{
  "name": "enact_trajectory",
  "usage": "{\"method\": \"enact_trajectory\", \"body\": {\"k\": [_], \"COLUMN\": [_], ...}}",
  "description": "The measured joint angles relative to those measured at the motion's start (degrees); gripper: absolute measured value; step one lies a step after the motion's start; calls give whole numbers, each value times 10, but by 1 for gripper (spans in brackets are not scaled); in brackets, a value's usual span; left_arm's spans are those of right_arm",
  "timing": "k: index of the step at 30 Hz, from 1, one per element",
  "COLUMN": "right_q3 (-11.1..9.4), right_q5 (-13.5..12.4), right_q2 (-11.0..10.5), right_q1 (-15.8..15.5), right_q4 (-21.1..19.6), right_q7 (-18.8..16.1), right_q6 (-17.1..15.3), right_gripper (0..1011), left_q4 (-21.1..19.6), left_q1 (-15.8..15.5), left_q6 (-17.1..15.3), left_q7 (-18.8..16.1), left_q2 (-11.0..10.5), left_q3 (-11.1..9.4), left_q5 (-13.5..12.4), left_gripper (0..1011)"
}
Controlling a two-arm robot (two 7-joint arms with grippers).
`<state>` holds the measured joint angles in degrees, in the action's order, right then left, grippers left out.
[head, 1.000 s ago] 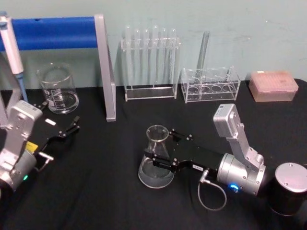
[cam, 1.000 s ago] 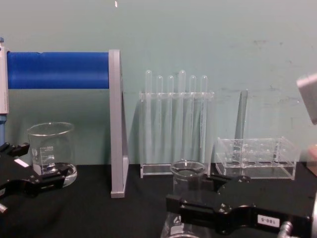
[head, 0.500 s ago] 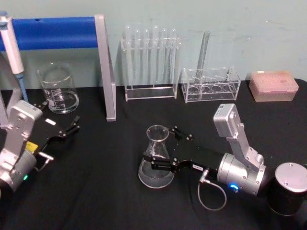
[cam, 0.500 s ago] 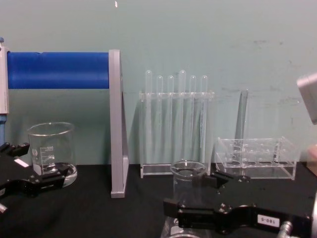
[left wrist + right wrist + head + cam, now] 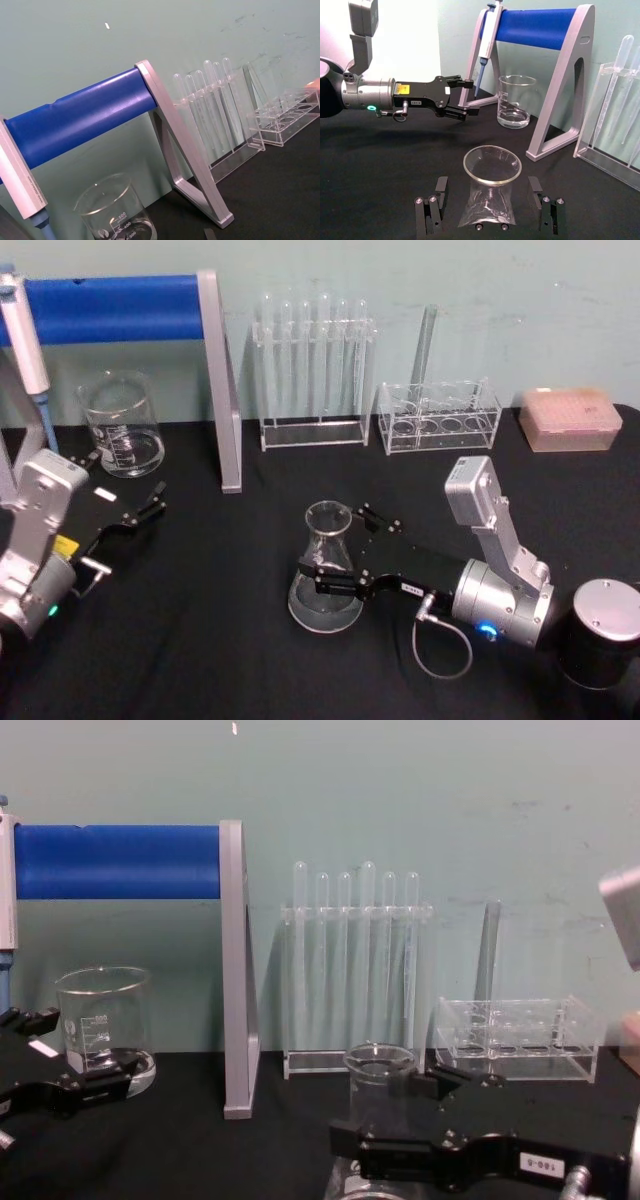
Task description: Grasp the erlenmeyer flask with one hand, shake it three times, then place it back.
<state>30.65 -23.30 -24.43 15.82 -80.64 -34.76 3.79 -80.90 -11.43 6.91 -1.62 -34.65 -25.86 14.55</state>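
Two jaws of the right tool (image 5: 488, 204) stand open astride the erlenmeyer flask (image 5: 325, 570), clear of the glass on both sides; the flask stands upright on the black tabletop (image 5: 220, 640). The step is either pre-grasp or post-release, which cannot be told; a grasp would call for closing squarely on the neck. The left tool (image 5: 140, 512) rests open near the glass beaker (image 5: 122, 425), holding nothing.

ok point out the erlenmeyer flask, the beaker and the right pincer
erlenmeyer flask (image 5: 326, 585), head view, on its conical glass body.
beaker (image 5: 121, 426), head view, on its straight glass wall.
right pincer (image 5: 487, 202), right wrist view, midway between its open fingertips, either side of the flask.
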Motion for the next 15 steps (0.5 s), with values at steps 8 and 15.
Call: {"method": "enact_trajectory", "body": {"k": [8, 15], "right_q3": [0, 1], "right_q5": [-1, -5], "right_q2": [-4, -20], "right_q1": [-2, -13], "right_q4": [-5, -21], "right_q7": [0, -7], "right_q6": [-8, -15], "right_gripper": [1000, 1000], "left_q4": [0, 0], "left_q1": [0, 0], "left_q6": [0, 0], "left_q7": [0, 0], "left_q2": [0, 0], "left_q3": [0, 0], "left_q5": [0, 0], "left_gripper": [1001, 1001]}}
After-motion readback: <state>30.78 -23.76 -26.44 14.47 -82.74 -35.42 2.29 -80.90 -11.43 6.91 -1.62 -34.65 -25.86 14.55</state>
